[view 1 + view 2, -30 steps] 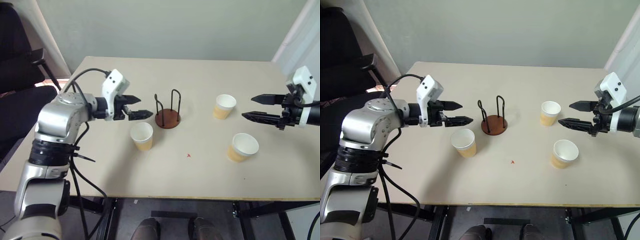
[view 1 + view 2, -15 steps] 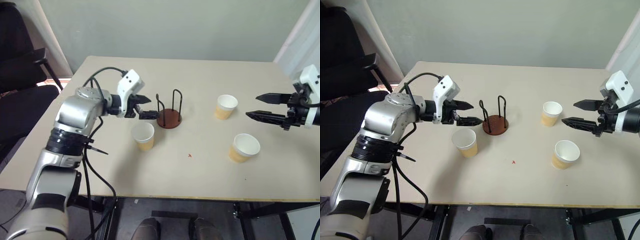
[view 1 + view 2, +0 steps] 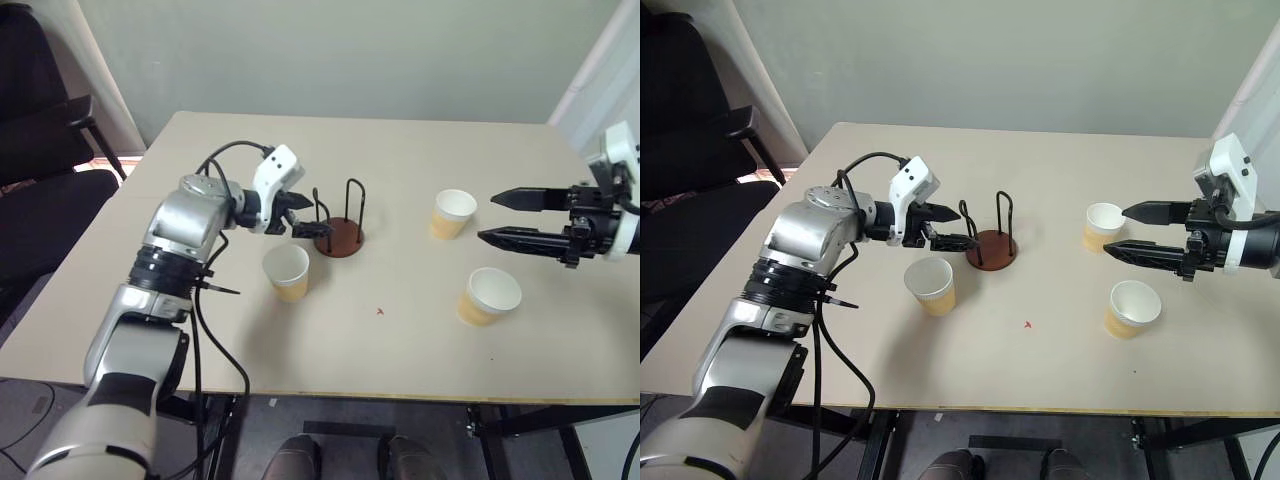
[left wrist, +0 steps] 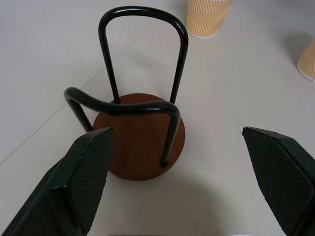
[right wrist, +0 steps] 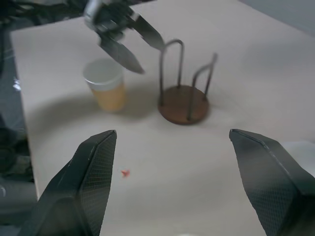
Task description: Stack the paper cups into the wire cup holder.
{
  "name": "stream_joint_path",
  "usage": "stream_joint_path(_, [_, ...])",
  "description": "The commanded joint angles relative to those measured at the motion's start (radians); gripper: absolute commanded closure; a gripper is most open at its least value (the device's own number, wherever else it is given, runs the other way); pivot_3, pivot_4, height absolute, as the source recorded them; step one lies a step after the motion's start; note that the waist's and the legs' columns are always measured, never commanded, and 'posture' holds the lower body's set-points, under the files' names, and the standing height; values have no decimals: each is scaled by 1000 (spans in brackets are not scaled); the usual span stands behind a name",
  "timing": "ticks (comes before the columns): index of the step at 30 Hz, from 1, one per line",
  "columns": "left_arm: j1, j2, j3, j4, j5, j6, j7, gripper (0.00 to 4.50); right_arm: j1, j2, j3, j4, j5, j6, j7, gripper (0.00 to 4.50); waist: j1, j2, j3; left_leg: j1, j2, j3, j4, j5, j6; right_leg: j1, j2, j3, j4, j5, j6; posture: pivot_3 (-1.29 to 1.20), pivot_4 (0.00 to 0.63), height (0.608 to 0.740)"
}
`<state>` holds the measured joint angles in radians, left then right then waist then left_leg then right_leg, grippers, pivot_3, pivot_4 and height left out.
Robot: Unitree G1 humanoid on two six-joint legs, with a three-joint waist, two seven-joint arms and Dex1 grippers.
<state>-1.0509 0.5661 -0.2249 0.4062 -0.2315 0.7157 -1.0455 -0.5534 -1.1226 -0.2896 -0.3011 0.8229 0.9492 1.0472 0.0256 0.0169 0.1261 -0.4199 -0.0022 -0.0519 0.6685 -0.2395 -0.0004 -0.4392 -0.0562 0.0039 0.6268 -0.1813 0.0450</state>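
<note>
1. Left gripper [image 3: 303, 216], jaws apart and empty, hovers beside the holder [image 3: 337, 229], perhaps to steady it.
2. Right gripper [image 3: 503, 218], also spread and empty, points toward the far cup [image 3: 449, 214].
3. All three cups stand unstacked on the table [image 3: 400, 340].

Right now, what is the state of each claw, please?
Left claw: open, empty, at the wire cup holder.
Right claw: open, empty.

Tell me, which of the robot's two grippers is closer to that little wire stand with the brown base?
The left. The left gripper, open, is right beside the wire cup holder, fingertips almost at its wire loops. The right gripper, also open, hangs far off across the table, past a paper cup.
</note>
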Motion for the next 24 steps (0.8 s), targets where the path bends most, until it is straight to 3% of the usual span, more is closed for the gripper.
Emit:
stream_joint_path(1, [-31,-20,-4,7,18,-35,-14,0,-30,-17,-30,-24,22,-6,-1,712,0,0,0,0,0,0,0,0,0,0,0,0,0,0,0,0,150,740])
stream_joint_path(11, [-46,-108,15,99,72,-123,64,0,-22,-13,-31,-21,16,-15,-7,712,2,0,0,0,0,1,1,0,1,0,0,1,0,1,2,0,150,740])
stream_joint_path(12, [-47,-113,17,108,76,-135,70,181,-21,-13,-31,-22,15,-16,-7,691,2,0,0,0,0,1,1,0,1,0,0,1,0,1,2,0,150,740])
stream_joint_path(15, [-44,-133,25,141,89,-172,106,942,-20,-14,-30,-16,12,-19,-6,684,3,0,0,0,0,1,2,0,1,0,0,1,0,1,2,0,150,740])
stream_joint_path(24, [-27,-150,52,119,81,-206,120,4330,-10,-17,-32,-12,9,-23,-4,684,4,0,0,0,0,3,3,0,1,0,0,1,0,1,3,0,150,740])
